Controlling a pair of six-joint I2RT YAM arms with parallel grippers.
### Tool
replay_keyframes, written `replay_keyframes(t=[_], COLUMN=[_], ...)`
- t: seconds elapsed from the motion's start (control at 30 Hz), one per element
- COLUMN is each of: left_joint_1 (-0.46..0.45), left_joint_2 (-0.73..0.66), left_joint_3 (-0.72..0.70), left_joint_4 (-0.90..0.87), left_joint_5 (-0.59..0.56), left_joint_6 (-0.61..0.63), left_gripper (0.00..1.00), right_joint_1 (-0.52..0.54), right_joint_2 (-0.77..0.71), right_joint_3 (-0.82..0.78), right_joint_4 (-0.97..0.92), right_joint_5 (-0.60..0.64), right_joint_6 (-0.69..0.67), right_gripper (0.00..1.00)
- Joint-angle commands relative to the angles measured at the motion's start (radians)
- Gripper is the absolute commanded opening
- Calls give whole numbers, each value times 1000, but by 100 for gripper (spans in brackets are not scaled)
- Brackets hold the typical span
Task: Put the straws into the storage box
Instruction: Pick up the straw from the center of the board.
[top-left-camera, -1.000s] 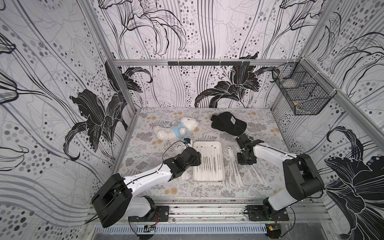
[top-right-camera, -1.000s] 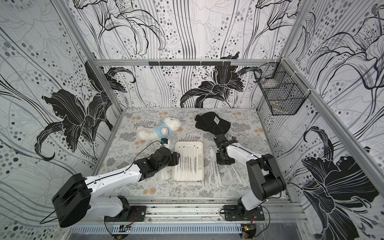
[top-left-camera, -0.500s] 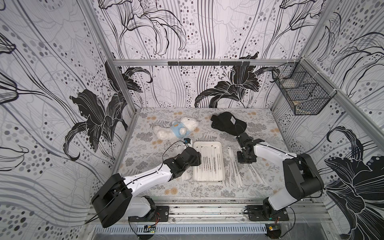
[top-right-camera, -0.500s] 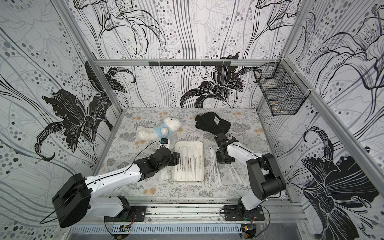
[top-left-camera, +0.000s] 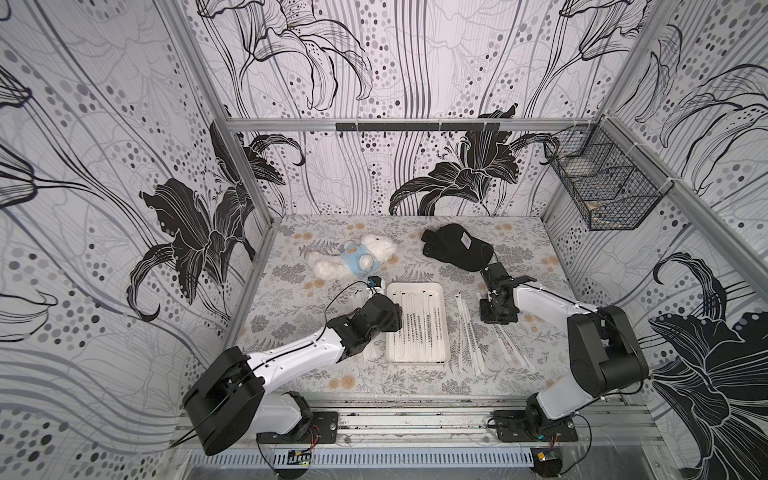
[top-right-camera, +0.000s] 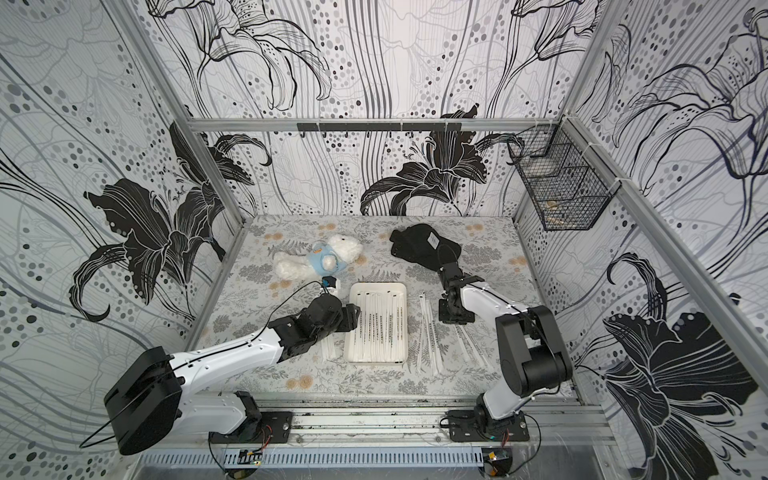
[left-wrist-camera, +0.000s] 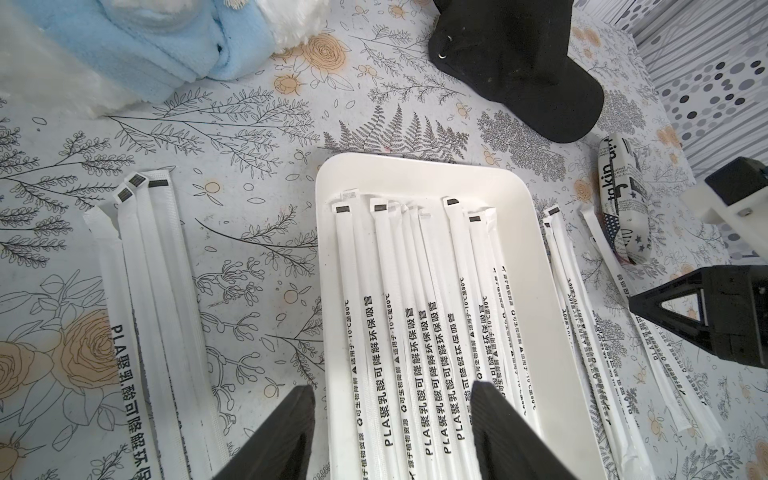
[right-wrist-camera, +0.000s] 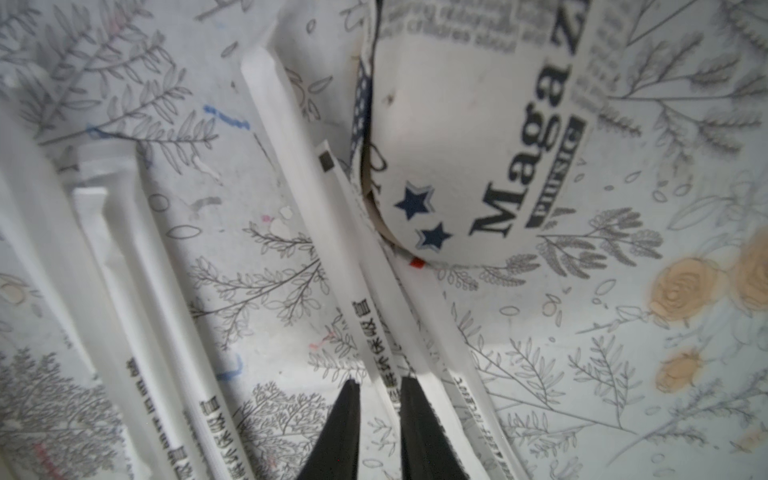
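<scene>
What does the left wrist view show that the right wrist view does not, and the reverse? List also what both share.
Only the left wrist view: the storage box with straws lying in it, a black cap, a plush toy, and the left gripper open at the box's edge. Only the right wrist view: the narrow gap between the right gripper's fingers, over one straw. Both: the right gripper, and the printed packet and loose straws on the floral table.
</scene>
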Motion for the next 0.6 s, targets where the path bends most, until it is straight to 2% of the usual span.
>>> replay_keyframes(t=[0.0,0.27,0.57], left_joint_1=[-2,-2,1], left_joint_2=[-12,-11,-8], left_joint_3=[8,6,6], left_joint_4=[20,23,24], left_joint_5=[-22,-24,-29], left_joint_6=[12,13,15], left_gripper=[65,65,65], right_joint_1=[-6,-1,53], right_joint_2=[24,11,-57], right_joint_3=[-22,-38,-24], right_joint_4=[10,6,-22], right_joint_5=[-18,-49,-97], right_joint_6=[-13,0,61], right_gripper=[20,13,7])
